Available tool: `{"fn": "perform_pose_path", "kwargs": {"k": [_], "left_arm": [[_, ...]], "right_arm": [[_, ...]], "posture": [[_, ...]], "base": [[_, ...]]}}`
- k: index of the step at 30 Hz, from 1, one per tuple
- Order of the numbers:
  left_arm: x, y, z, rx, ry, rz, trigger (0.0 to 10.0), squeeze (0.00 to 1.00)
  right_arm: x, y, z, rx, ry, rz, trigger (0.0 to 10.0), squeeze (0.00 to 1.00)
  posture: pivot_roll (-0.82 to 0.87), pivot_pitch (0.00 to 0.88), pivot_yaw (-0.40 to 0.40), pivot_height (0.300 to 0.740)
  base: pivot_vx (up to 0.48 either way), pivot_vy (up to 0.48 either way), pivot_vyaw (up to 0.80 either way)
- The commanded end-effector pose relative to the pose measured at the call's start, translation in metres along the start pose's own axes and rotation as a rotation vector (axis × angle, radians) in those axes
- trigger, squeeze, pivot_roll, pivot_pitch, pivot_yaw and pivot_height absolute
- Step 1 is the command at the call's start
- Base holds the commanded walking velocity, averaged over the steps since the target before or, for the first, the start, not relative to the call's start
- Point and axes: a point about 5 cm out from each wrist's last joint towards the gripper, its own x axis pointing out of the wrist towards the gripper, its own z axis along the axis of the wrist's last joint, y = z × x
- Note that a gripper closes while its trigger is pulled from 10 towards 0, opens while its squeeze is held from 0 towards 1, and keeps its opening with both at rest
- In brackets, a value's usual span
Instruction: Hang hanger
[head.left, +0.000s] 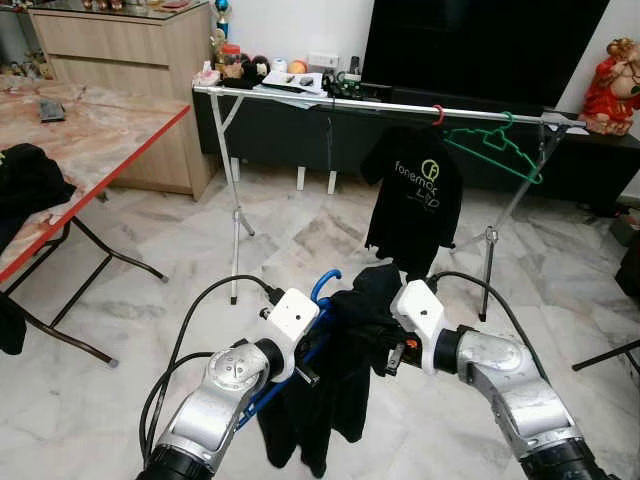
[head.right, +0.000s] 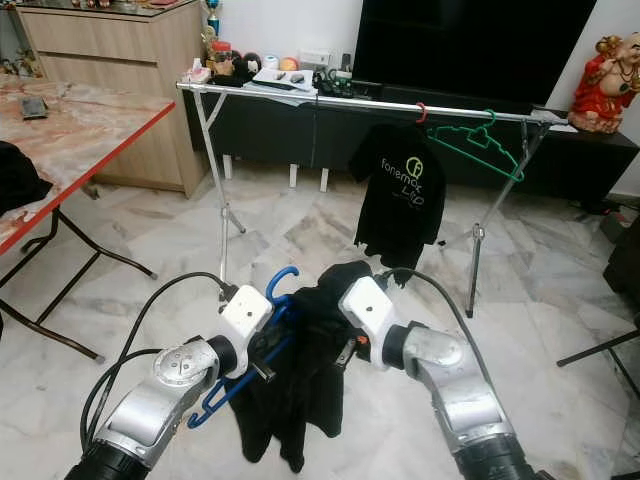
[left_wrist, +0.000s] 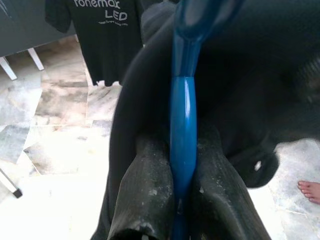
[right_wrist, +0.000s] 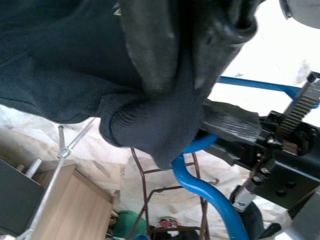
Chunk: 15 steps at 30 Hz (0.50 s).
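Observation:
A blue plastic hanger (head.left: 325, 287) with a black garment (head.left: 345, 385) draped over it is held low in front of me, between both arms. My left gripper (left_wrist: 182, 150) is shut on the hanger's blue bar, its fingers (left_wrist: 145, 190) pressed against both sides. My right gripper (right_wrist: 195, 50) is shut on a fold of the black garment, close beside the hanger's neck (right_wrist: 200, 185). Ahead stands a metal clothes rack with a horizontal rail (head.left: 380, 105). On the rail hang a black printed T-shirt (head.left: 412, 190) and a bare green hanger (head.left: 495, 147).
A red-edged marble table (head.left: 90, 140) with a black cloth (head.left: 25, 180) on it stands at the left. Behind the rack are a low black console (head.left: 290, 130), a large TV (head.left: 480, 45) and a wooden cabinet (head.left: 130, 60). A person's bare foot (left_wrist: 309, 190) rests on the marble floor.

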Motion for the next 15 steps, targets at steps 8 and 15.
{"fn": "perform_pose_path", "kwargs": {"k": [8, 15], "left_arm": [[0.0006, 0.0014, 0.0092, -0.002, -0.058, -0.003, 10.0, 0.00], [0.0016, 0.0001, 0.0099, -0.014, -0.072, -0.005, 10.0, 0.00]], "right_arm": [[0.0005, -0.0004, 0.0023, -0.051, 0.025, 0.000, 10.0, 1.00], [-0.0025, 0.0023, 0.0052, -0.088, 0.027, 0.025, 10.0, 1.00]], "posture": [[-0.01, 0.000, -0.087, 0.740], [-0.01, 0.000, -0.090, 0.740]], "base": [[0.000, 0.000, 0.00], [0.000, 0.000, 0.00]]}}
